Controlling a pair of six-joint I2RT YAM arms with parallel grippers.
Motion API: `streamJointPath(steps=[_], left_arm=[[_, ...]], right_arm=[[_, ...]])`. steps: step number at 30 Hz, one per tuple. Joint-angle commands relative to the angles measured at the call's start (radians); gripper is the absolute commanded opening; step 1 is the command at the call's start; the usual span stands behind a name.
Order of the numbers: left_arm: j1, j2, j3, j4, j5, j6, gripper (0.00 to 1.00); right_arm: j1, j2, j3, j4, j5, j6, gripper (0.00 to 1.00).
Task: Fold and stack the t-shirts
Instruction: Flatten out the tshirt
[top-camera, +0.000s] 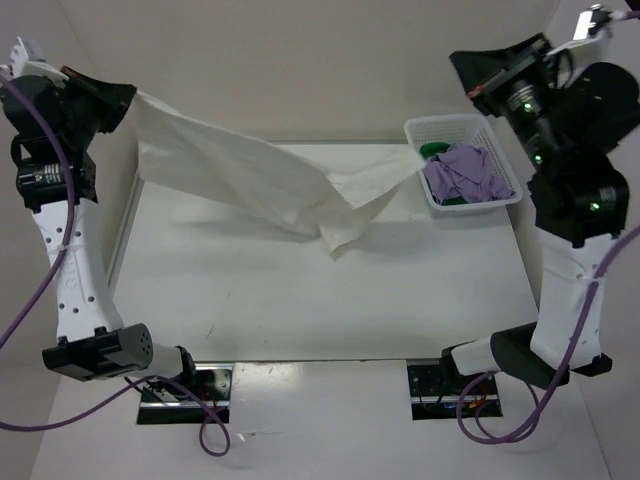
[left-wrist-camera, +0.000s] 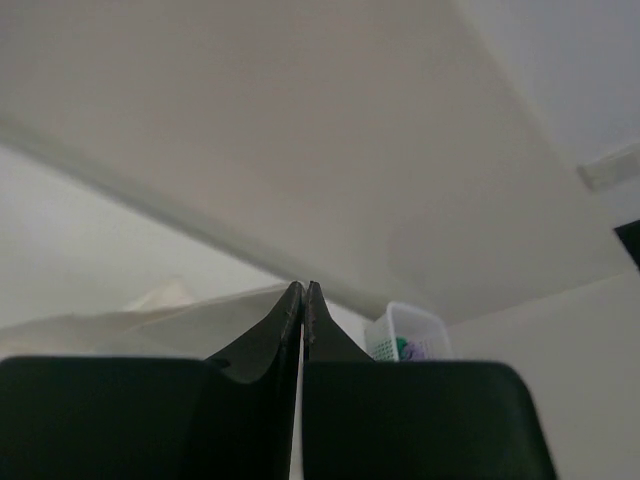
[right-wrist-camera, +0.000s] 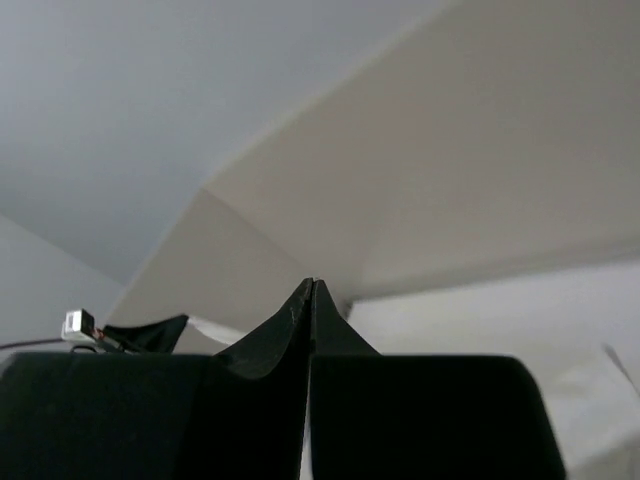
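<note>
The left fingers (top-camera: 127, 97) are pressed shut on a corner of the white cloth t-shirt (top-camera: 250, 170) and hold it high over the far left edge of the pale desk (top-camera: 300, 300). From there the shirt stretches in a sagging band across to the right. Its other end is loose in the air just left of the white plastic lattice basket (top-camera: 478, 204). A crumpled fold hangs lowest near the middle of the desk, though I cannot tell if it touches the surface.

The basket sits at the far right of the desk. In it lies the lavender purple cloth t-shirt (top-camera: 465, 175), bunched up and filling most of the space. The bright green cloth t-shirt (top-camera: 433, 150) peeks out beside and beneath it at the far left corner.

The right fingers (top-camera: 462, 66) are raised above the basket, closed tip to tip on nothing.
</note>
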Motion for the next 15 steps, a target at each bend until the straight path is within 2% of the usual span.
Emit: streamJointPath(steps=[1, 4, 6, 7, 10, 11, 14, 15], left_arm=[[0.014, -0.009, 0.139, -0.055, -0.009, 0.032, 0.00], [0.014, -0.009, 0.196, -0.065, -0.018, 0.041, 0.00], [0.014, -0.009, 0.186, -0.051, -0.019, 0.041, 0.00], [0.014, -0.009, 0.132, -0.026, -0.009, 0.041, 0.00], [0.014, -0.036, -0.004, 0.030, -0.009, 0.031, 0.00], [0.014, -0.050, -0.113, 0.041, -0.009, 0.020, 0.00], [0.014, -0.110, -0.265, 0.069, 0.000, 0.011, 0.00], [0.014, -0.119, -0.343, 0.079, 0.000, 0.011, 0.00]], right_arm=[[0.007, 0.037, 0.227, -0.045, 0.061, -0.037, 0.00], [0.007, 0.074, 0.318, -0.033, 0.070, -0.037, 0.00], [0.007, 0.099, 0.299, -0.018, 0.052, -0.037, 0.00], [0.007, 0.099, 0.259, -0.007, 0.009, -0.037, 0.00], [0.007, 0.035, -0.119, 0.085, -0.054, -0.016, 0.00], [0.028, -0.010, -0.385, 0.124, -0.054, -0.016, 0.00], [0.137, 0.025, -0.707, 0.224, -0.080, -0.002, 0.00], [0.213, 0.100, -0.738, 0.235, -0.062, -0.014, 0.00]])
